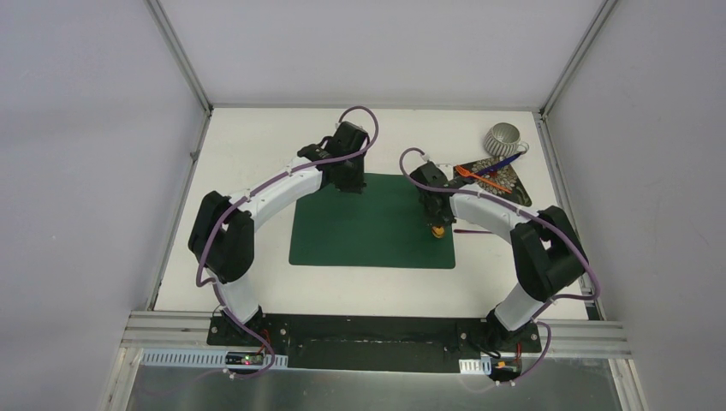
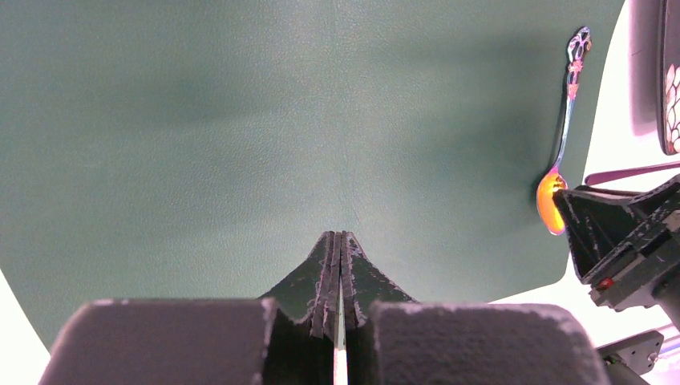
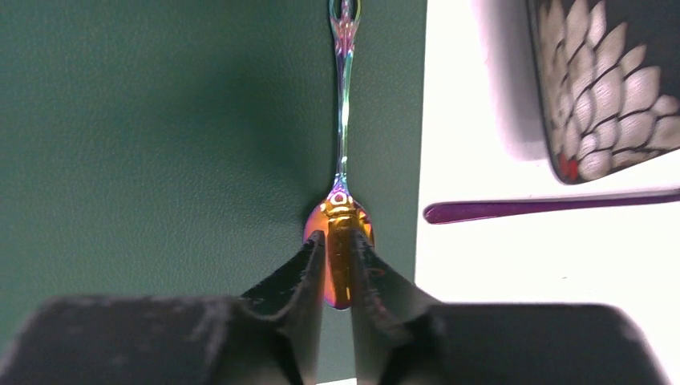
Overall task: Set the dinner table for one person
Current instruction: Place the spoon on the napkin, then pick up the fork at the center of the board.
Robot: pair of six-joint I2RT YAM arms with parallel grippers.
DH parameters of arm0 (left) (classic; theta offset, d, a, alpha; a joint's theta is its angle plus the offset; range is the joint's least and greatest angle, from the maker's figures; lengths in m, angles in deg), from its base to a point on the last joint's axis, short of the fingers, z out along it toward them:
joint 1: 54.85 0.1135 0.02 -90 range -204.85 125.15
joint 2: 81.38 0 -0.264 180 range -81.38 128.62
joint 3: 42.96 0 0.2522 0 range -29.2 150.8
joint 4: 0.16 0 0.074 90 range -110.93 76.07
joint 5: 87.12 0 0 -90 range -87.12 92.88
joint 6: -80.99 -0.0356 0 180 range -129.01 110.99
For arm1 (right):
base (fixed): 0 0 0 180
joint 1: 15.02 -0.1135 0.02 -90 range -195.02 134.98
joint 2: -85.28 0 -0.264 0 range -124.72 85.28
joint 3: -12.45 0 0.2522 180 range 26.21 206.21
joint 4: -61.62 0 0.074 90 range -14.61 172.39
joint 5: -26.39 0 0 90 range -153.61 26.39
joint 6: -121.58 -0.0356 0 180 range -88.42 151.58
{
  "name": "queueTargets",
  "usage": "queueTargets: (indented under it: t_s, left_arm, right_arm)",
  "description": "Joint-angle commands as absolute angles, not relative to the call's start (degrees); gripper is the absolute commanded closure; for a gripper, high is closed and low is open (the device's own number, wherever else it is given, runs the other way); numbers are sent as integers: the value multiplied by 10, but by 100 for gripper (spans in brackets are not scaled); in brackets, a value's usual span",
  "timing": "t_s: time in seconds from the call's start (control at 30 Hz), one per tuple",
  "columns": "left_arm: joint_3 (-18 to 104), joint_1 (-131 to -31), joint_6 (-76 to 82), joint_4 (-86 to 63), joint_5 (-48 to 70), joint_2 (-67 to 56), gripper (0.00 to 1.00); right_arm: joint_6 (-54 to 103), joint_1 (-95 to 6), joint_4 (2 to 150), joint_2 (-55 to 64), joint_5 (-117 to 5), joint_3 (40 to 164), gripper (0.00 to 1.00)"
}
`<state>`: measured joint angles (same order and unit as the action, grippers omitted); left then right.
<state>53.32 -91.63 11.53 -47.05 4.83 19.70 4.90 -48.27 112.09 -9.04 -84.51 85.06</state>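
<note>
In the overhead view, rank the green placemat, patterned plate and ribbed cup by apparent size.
Largest: green placemat.
Then: patterned plate.
Smallest: ribbed cup.

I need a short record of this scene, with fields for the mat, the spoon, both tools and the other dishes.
mat: green, flat on table
spoon: on mat, by its right edge
left tool: shut, empty, over mat
right tool: fingers either side of spoon bowl; grip unclear
plate: far right, utensils on it
cup: behind plate

Glossy metal spoon, matt grained placemat
</note>
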Motion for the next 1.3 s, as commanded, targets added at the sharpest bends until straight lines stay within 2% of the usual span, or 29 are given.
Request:
queueTargets:
  t_s: [0.0,0.27,0.47,0.7,0.9,1.27]
  left_arm:
    - [530,-920,124,-460,44,164,100]
    - [528,-920,121,-460,43,165,100]
    - [525,-920,109,-464,36,156,100]
    - [522,-919,98,-470,31,156,100]
    - [523,-918,96,-470,31,167,100]
    - [534,-913,86,-469,33,183,100]
  right_arm:
    - [72,-480,1136,-83,-892,911,72]
    - [101,-385,1110,-109,-878,959,71]
    - [160,-322,1110,-194,-903,1051,71]
    - [251,-321,1129,-288,-984,1146,71]
    - [289,-323,1124,-319,-1046,1145,71]
    - [292,-288,1123,-347,-1034,1153,69]
